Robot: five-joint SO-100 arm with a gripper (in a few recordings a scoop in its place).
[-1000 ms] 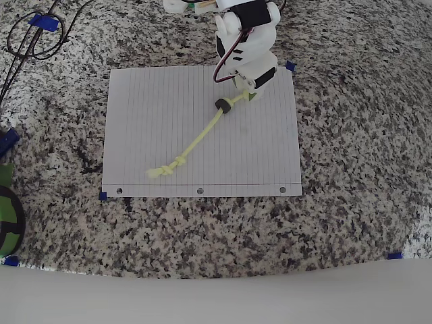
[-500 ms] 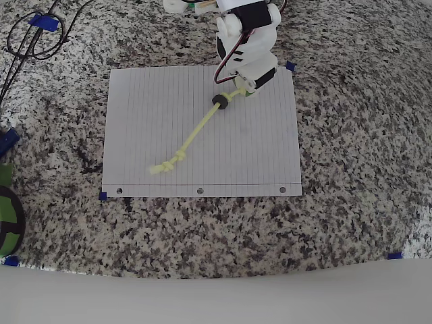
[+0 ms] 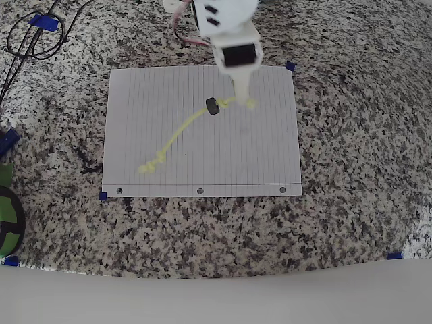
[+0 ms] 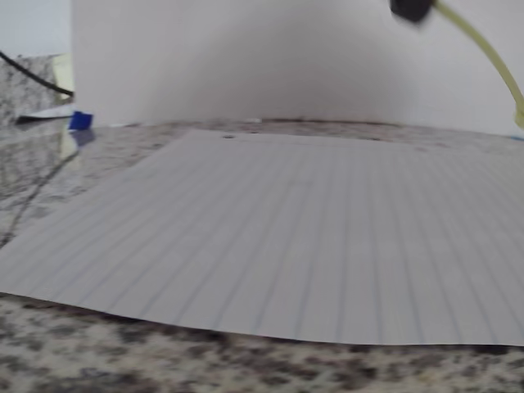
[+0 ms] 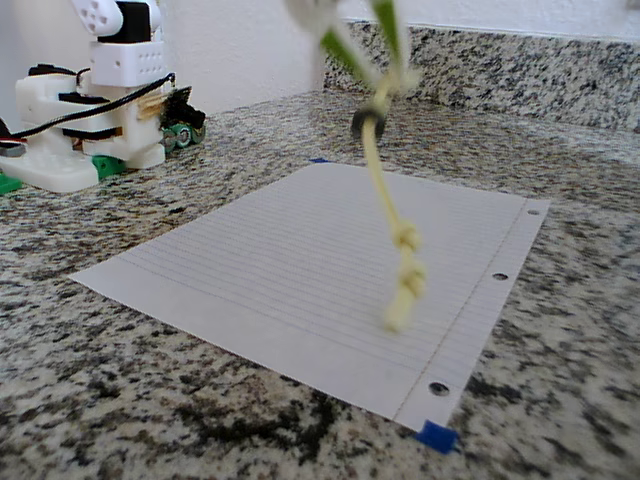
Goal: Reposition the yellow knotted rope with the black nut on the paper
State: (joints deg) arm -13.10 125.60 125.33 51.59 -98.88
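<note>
One gripper (image 5: pixel 385 62) pinches the top end of the single yellow knotted rope (image 5: pixel 385 185), which slopes down onto the one paper (image 3: pixel 148 101) from near its far edge. One black nut (image 5: pixel 368 123) sits high on the rope; two knots apparently mark the blurred lower end. The paper lies on the counter (image 3: pixel 351 135).

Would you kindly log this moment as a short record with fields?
gripper: shut on the yellow knotted rope, above the paper's far edge
yellow knotted rope: top end lifted, sloping down from the gripper to the paper, blurred in the fixed view
black nut: threaded on the rope just below the gripper
paper: flat on the granite counter
</note>
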